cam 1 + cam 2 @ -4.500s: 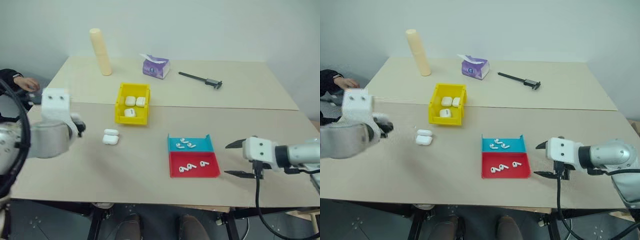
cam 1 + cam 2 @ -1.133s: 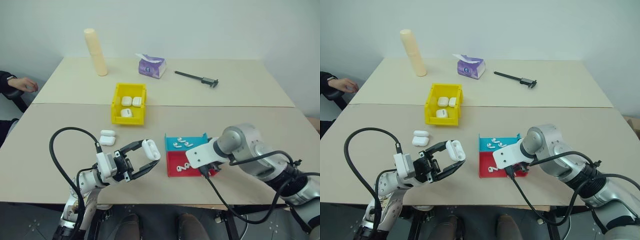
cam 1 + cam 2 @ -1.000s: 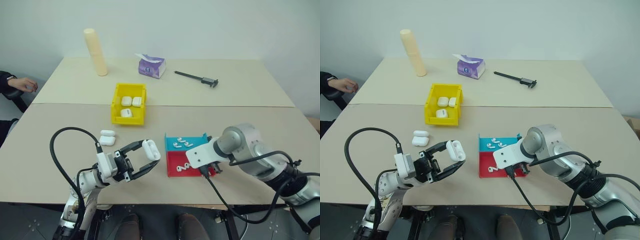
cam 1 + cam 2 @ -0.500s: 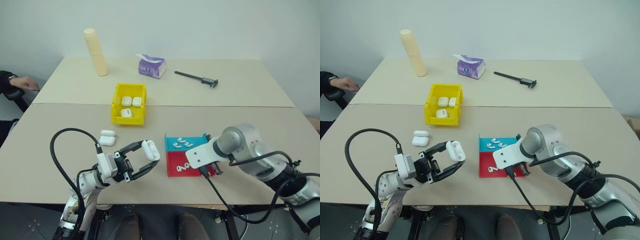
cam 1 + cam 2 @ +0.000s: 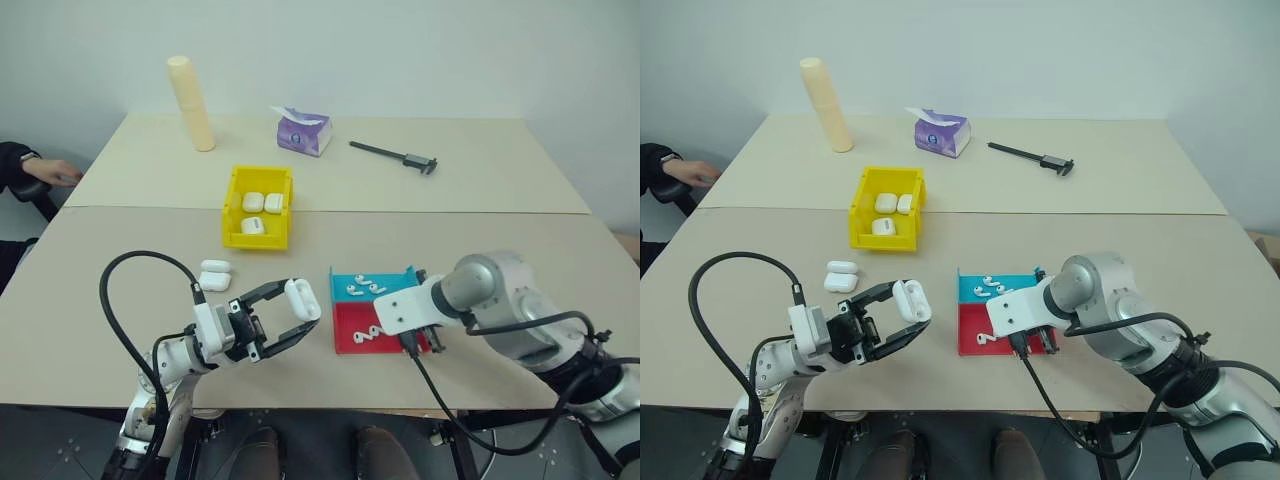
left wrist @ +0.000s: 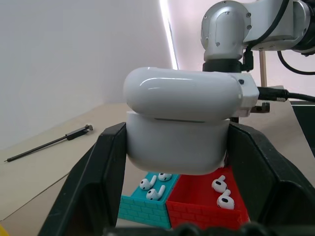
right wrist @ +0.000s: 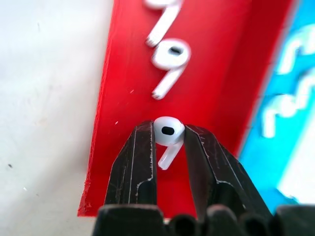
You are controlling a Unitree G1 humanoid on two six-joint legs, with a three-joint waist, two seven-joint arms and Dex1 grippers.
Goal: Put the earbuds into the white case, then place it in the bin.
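Lowered slightly since the earlier frame, the right gripper (image 5: 421, 343) is seen over the tray (image 5: 385, 338), three cases lie in the bin (image 5: 883, 209), the white case (image 6: 178, 125) is clamped in the left jaws, and one of the earbuds (image 7: 167, 136) is pinched in the right jaws above the red compartment holding two more.

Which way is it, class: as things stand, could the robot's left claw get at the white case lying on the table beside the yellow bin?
Probably not yet: the left claw is shut on a white case. The other case lies close by, nothing covering it.
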